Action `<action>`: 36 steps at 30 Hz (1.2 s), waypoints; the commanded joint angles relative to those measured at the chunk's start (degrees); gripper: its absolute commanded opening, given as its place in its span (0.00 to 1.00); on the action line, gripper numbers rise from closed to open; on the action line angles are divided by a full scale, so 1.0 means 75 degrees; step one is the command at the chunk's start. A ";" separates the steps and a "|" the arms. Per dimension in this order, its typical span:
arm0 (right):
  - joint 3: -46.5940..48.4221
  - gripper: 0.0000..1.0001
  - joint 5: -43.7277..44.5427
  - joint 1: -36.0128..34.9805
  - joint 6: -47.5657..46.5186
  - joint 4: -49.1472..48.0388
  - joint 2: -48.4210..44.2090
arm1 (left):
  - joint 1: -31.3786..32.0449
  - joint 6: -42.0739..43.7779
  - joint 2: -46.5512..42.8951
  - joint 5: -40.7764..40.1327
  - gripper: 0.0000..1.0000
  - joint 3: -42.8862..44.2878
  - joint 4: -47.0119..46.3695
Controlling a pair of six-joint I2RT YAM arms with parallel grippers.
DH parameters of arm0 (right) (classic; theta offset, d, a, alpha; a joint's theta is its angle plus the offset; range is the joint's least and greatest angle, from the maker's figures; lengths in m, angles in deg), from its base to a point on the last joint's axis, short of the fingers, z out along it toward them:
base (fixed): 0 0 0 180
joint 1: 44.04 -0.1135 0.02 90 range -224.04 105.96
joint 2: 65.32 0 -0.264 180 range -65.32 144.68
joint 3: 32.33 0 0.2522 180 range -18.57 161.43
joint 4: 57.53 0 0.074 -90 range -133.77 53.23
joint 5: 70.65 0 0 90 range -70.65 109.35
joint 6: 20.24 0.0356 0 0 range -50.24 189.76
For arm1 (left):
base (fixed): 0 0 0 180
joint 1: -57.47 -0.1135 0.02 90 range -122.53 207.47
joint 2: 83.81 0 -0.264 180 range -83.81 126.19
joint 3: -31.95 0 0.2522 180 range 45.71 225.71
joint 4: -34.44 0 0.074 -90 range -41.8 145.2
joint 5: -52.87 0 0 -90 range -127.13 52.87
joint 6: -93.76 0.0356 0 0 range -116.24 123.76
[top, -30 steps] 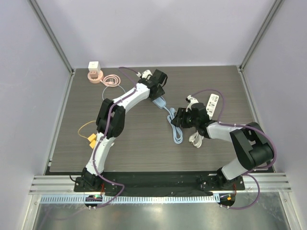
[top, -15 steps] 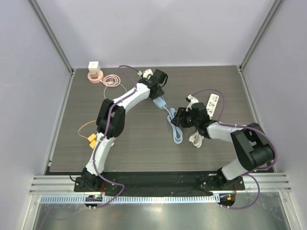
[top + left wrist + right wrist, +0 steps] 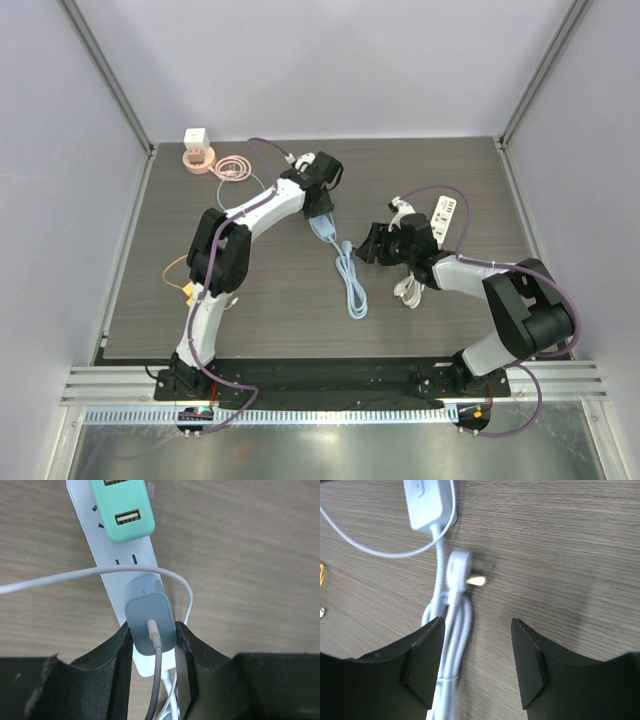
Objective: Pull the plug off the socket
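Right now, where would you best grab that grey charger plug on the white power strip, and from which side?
Pinch the grey charger plug by its two flat side faces, coming from its cord end, square to the white power strip. It stands proud of the strip, so those faces are free. The left end effector is shut on it that way.

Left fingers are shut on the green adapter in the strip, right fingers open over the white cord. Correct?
No. The left wrist view shows the left fingers shut on the grey plug, not the green adapter, which sits farther along the strip. The right fingers are open over the white cord.
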 commanded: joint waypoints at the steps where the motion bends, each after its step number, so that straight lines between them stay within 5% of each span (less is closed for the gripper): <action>1: 0.0227 0.63 -0.0249 0.0003 0.0022 -0.0243 -0.0178 | 0.0126 0.0510 -0.0889 0.0252 0.00 -0.0544 0.0293; 12: 0.1505 0.66 -0.1012 -0.0033 0.0596 0.0227 0.0712 | 0.0571 0.0463 -0.1488 0.1084 0.00 -0.1601 -0.0118; 17: 0.1658 0.60 -0.1247 -0.0430 0.0656 -0.0418 0.1403 | 0.0571 0.0615 -0.1652 0.1307 0.00 -0.1777 -0.0176; 24: 0.1410 0.39 -0.1024 -0.0747 0.0574 -0.1018 0.2282 | 0.0571 0.0674 -0.1746 0.1425 0.00 -0.1918 -0.0235; 36: 0.1412 0.40 -0.0626 -0.0759 0.0409 -0.0887 0.1885 | 0.0571 0.0908 -0.2015 0.1553 0.00 -0.2269 -0.0376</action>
